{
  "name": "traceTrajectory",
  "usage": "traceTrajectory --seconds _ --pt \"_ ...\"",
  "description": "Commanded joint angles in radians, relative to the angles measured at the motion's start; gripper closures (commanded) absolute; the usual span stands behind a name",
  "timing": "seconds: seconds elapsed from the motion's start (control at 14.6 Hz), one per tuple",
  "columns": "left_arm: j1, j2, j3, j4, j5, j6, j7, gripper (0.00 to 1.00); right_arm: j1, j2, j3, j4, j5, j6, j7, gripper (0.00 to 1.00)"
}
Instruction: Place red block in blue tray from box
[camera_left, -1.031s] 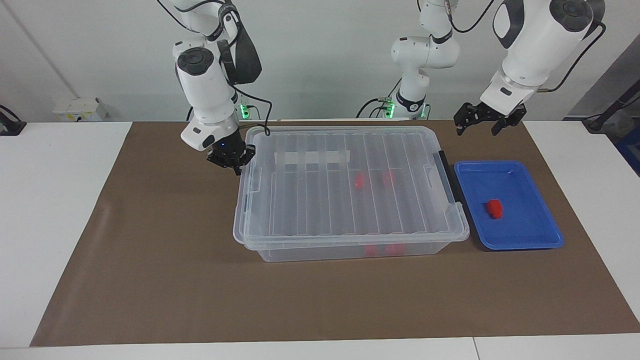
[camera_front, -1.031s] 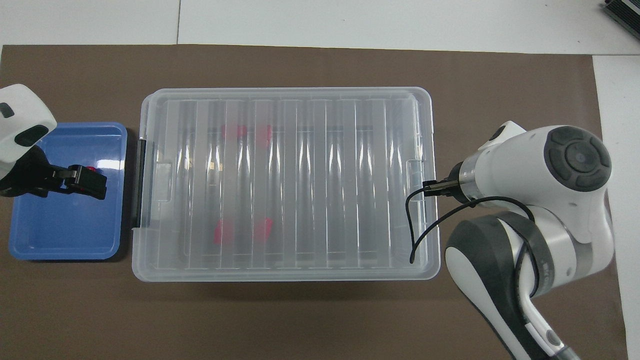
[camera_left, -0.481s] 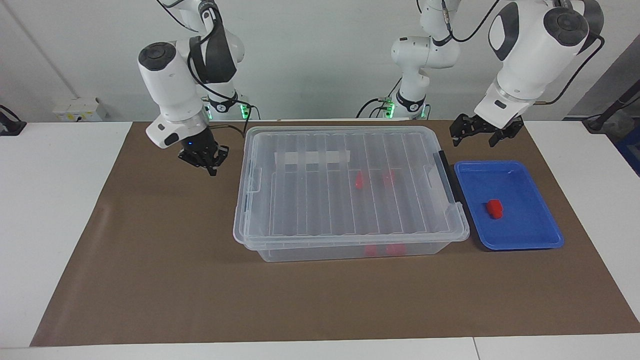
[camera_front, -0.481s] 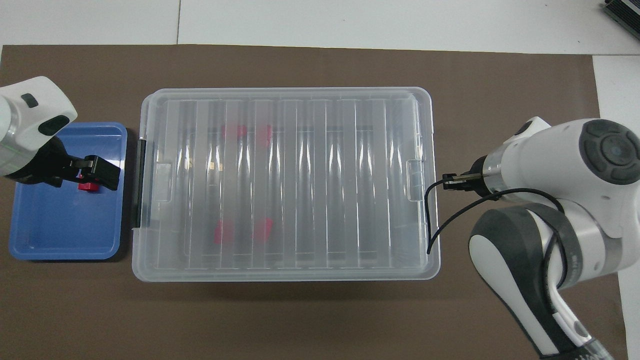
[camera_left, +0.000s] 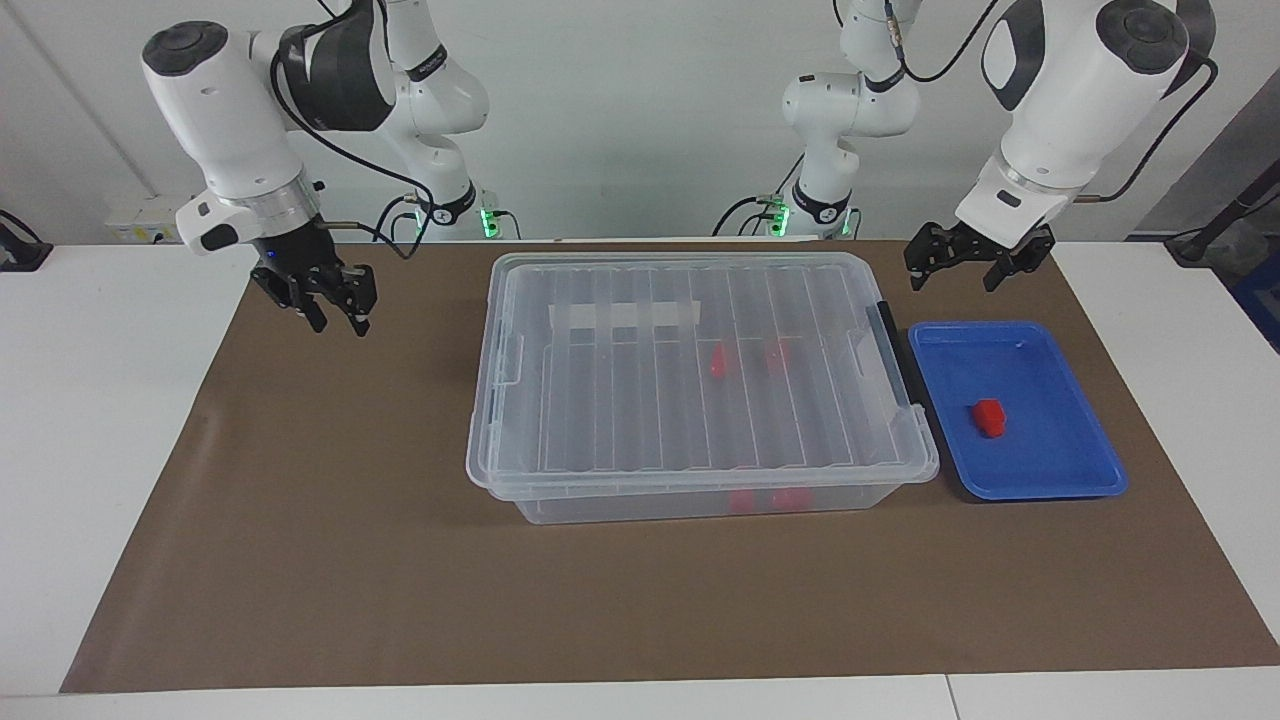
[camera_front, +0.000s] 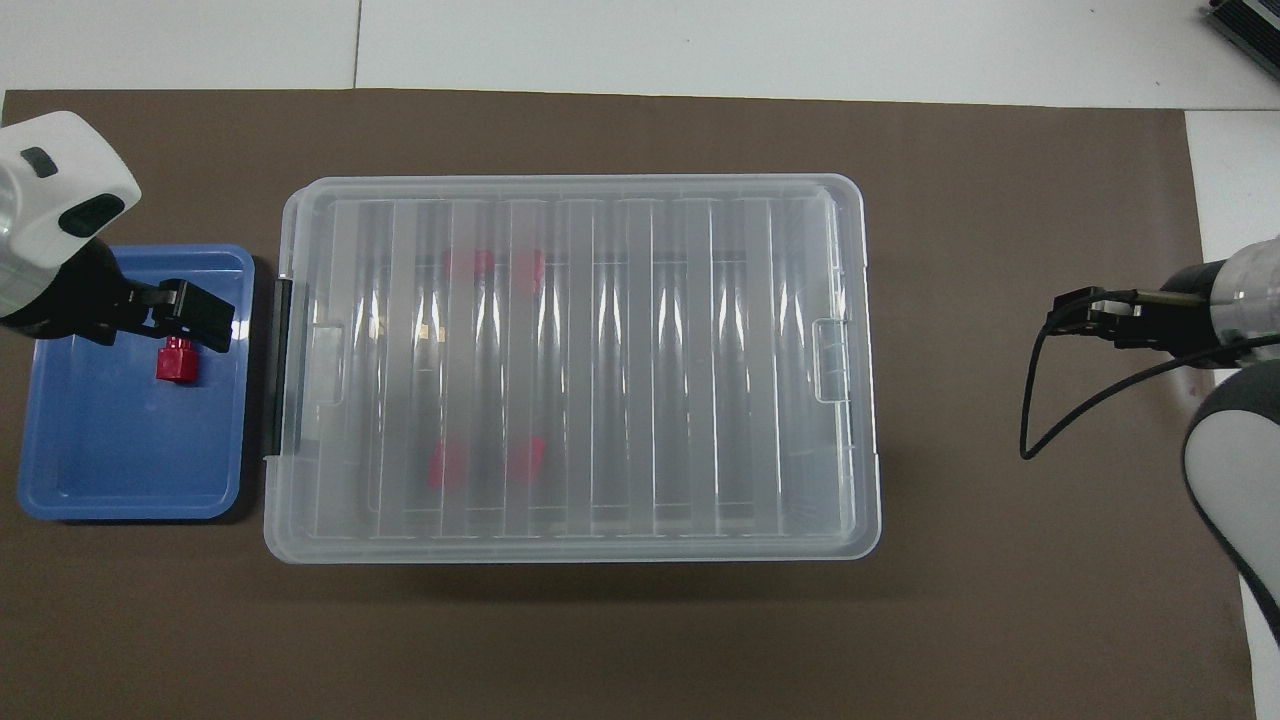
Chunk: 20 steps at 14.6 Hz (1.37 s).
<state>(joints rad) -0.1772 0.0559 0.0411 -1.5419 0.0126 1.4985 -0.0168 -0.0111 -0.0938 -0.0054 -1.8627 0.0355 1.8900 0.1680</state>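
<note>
The box (camera_left: 640, 420), a clear bin with its ribbed lid on, stands mid-table. Several red blocks (camera_left: 718, 363) show dimly through the lid and the side wall. Beside the box's dark handle lies the blue tray (camera_left: 1050, 450), and one red block (camera_left: 990, 417) rests in it, free of any gripper. In the overhead view that red block (camera_front: 175, 362) lies in the part of the blue tray (camera_front: 100, 450) that is toward the box. My left gripper (camera_left: 962, 268) hangs open and empty above the tray's half away from me. My right gripper (camera_left: 338, 322) is open and empty, raised over bare mat off the box's other end.
A brown mat (camera_left: 330, 520) covers the table, with white tabletop (camera_left: 100, 420) around it. A black cable (camera_front: 1030, 420) loops from the right arm's wrist. A small white unit (camera_left: 160, 218) sits at the table's edge by the right arm.
My right arm has swung away from the box's end toward its own end of the table and risen, and its fingers have parted. The left gripper has hardly moved.
</note>
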Motion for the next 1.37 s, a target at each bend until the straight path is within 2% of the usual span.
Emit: traceTrajectory --seconds 0.0,0.14,0.48,0.76,1.31 --pt "0.018 -0.014 -0.007 -0.003 0.009 0.002 0.002 0.00 -0.026 0.049 0.010 0.163 -0.002 -0.142 0.014 0.00" --pt "0.022 -0.021 -0.007 -0.004 0.009 0.002 0.002 0.00 -0.027 0.088 0.010 0.256 -0.009 -0.215 0.014 0.00" --pt "0.022 -0.027 -0.007 -0.004 0.009 0.002 0.002 0.00 -0.029 0.123 0.016 0.356 -0.066 -0.298 0.011 0.00" --pt "0.022 -0.027 -0.007 -0.004 0.009 0.015 0.001 0.00 -0.023 0.108 0.018 0.301 -0.046 -0.299 0.010 0.00" --pt "0.022 -0.027 -0.007 -0.021 0.009 0.106 0.000 0.00 -0.013 0.075 0.024 0.263 -0.043 -0.350 0.007 0.00"
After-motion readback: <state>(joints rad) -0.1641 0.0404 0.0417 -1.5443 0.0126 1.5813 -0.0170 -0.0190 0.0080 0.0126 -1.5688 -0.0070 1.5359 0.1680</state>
